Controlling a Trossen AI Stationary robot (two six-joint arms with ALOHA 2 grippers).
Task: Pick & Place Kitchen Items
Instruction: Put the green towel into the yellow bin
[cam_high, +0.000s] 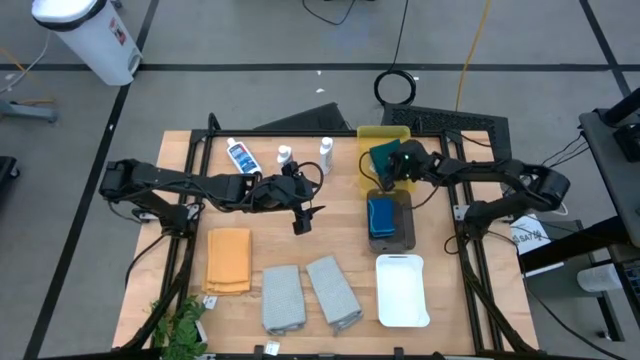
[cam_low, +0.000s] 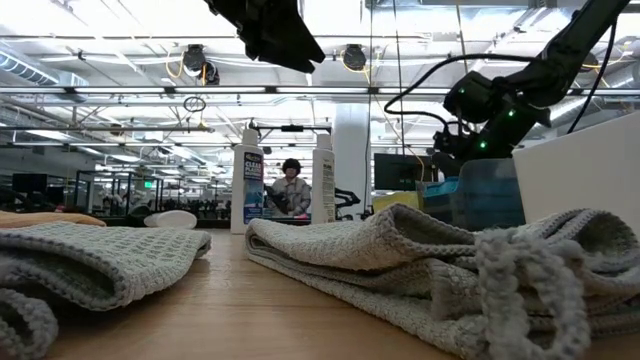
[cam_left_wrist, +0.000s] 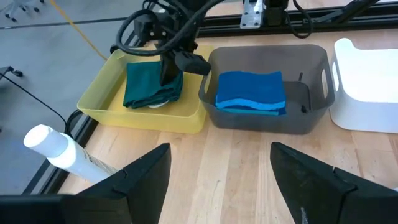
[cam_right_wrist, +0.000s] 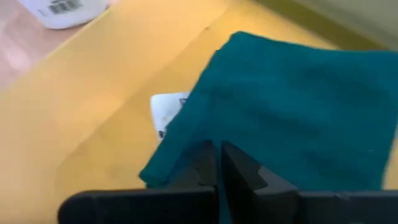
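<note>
Right gripper (cam_right_wrist: 219, 163) down in the yellow tray (cam_high: 366, 133) at the far side of the desk (cam_high: 180, 200), fingers pinched together on the near edge of the dark green cloth (cam_right_wrist: 298, 106); cloth lies bunched in the tray, a small white label (cam_right_wrist: 166, 112) showing from under it. Left wrist view confirms the right arm's tip sitting on the green cloth inside the yellow tray. Just beside that tray, the dark grey tray (cam_left_wrist: 267, 118) holds a folded blue cloth (cam_left_wrist: 250, 92); the white tray (cam_high: 402, 291) sits nearer the front edge, right up against the grey one. Left gripper (cam_high: 301, 219) hangs above the middle of the desk, fingers spread and carrying nothing. Three white blue-labelled bottles near the far edge: one lying on its side (cam_high: 240, 156), two upright (cam_high: 284, 155) (cam_high: 326, 150). Orange folded towel (cam_high: 229, 260) front left; two grey folded towels (cam_high: 282, 297) (cam_high: 333, 291) side by side to its right, the second angled. A leafy green plant (cam_high: 180, 325) at the front left corner. A person (cam_low: 291, 188) visible far off in the room behind the desk.
</note>
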